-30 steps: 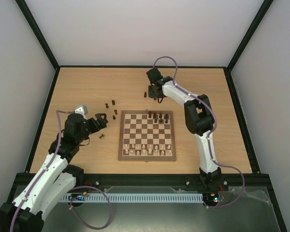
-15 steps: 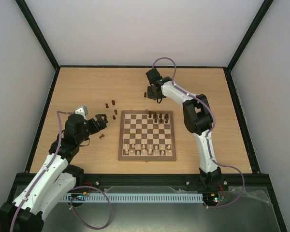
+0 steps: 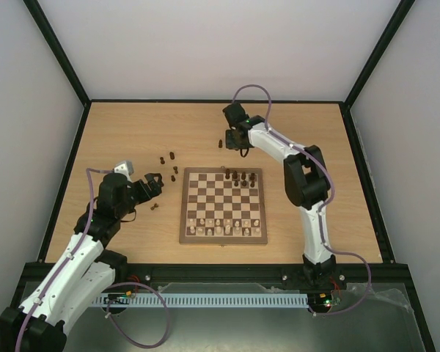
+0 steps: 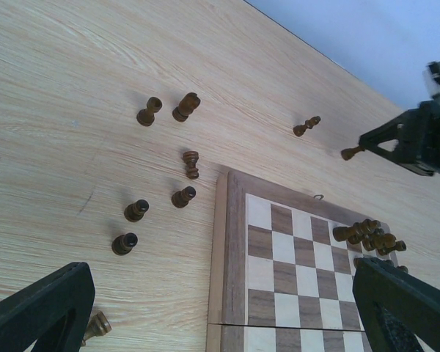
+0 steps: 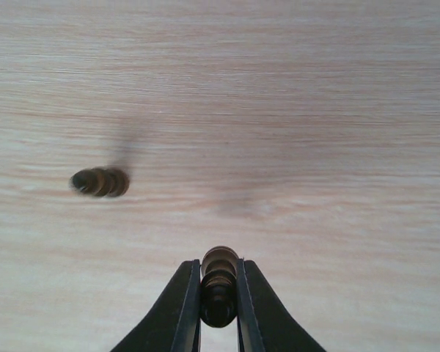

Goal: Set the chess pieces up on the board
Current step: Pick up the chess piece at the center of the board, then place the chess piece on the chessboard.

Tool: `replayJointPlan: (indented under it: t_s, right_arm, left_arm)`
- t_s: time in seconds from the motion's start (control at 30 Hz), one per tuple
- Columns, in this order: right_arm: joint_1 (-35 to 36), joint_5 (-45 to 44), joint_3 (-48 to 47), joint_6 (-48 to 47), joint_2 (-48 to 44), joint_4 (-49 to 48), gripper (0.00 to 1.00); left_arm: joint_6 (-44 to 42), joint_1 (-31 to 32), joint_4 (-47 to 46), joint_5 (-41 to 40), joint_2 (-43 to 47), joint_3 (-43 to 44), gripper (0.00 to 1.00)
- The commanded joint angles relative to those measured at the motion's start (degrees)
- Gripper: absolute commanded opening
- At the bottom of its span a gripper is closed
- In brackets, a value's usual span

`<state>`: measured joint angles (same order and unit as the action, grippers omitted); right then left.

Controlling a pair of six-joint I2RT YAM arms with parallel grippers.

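Note:
The board [image 3: 184,213] lies mid-table, and a few dark chess pieces [image 3: 239,177] cluster on its far row. Beyond its far edge my right gripper [image 3: 238,144] is shut on one dark piece [image 5: 220,282], which stands pinched between the fingertips just above the tabletop. Another dark piece [image 5: 99,182] lies on the wood to its left. Several loose dark pieces [image 4: 161,176] are scattered left of the board's [image 4: 235,249] far corner. My left gripper [image 3: 154,183] hovers open over them with nothing between its fingers [image 4: 37,308].
Pale pieces [image 3: 224,229] line the board's near row. One dark piece [image 3: 155,207] stands close under the left gripper. Black frame rails and white walls border the tabletop.
The right gripper's jaws have closed onto the dark piece beyond the board. The left arm has not moved.

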<state>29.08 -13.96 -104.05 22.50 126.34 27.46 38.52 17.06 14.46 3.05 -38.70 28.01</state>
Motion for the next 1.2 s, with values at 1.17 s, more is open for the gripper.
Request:
replayJointPlan:
  t_s: [1.17]
  right_arm:
    - [16.6, -0.1, 15.3, -0.8, -13.9, 5.7, 0.11]
  left_arm:
    - [0.9, -0.1, 1.3, -0.1, 3.7, 0.1, 1.0]
